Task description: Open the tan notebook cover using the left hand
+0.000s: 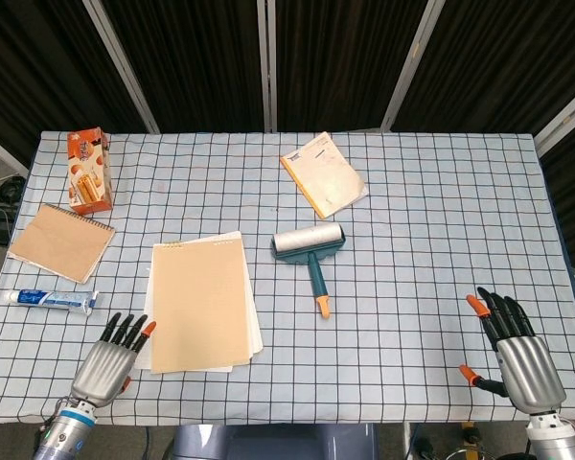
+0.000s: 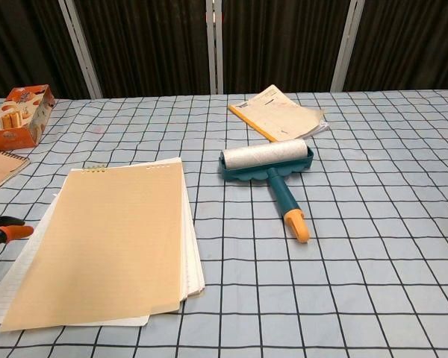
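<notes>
Our left hand point(image 1: 107, 362), empty with fingers spread, hovers just left of the closed tan rectangular paper notebook point(image 1: 199, 305). We judge its fingertips could snag several loose pages, not the cover alone.

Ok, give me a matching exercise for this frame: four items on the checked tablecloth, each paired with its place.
Things:
1. orange snack box
2. white toothpaste tube
3. teal lint roller with orange-tipped handle
4. tan notebook

Places:
A. table centre, right of the notebook
B. far left corner
C. left edge, beyond the left hand
D. just right of the left hand's fingertips

Pairs: 1-B, 2-C, 3-A, 4-D
</notes>
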`<state>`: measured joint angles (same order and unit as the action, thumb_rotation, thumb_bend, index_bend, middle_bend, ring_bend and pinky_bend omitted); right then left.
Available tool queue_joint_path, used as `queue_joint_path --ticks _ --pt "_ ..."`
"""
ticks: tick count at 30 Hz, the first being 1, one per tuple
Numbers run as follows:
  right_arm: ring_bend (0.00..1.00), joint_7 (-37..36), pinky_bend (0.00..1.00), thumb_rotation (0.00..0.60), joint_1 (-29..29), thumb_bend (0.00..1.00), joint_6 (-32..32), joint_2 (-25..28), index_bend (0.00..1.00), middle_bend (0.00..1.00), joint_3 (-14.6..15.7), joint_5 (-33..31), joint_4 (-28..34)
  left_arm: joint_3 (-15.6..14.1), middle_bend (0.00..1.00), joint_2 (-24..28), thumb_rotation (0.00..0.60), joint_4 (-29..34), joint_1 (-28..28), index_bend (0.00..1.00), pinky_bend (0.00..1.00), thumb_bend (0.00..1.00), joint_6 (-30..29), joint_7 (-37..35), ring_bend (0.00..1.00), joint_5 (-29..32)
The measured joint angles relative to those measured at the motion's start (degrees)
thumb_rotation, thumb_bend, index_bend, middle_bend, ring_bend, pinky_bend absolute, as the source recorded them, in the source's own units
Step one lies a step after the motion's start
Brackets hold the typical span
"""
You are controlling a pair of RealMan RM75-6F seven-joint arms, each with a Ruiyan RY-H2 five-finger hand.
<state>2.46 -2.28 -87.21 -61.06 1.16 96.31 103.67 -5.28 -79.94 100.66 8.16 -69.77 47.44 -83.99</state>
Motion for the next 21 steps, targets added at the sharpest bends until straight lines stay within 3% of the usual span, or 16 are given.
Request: queue_joint_path --ticks 7,21 --pt "0.00 -0.40 0.00 0.600 -0.05 0.06 0.08 0.09 0.05 0.00 0.01 -0.10 0.03 1.38 0.00 -3.43 0.600 0.09 1.66 0.00 0.00 0.26 1.36 3.74 0.00 3.01" --pt "0.00 -1.03 0.00 0.600 0.05 0.06 -0.39 0.28 0.05 0.00 0.04 0.33 0.33 0.62 0.00 -6.85 0.600 0.25 3.35 0.00 0.00 0.26 1.53 7.91 0.00 5.06"
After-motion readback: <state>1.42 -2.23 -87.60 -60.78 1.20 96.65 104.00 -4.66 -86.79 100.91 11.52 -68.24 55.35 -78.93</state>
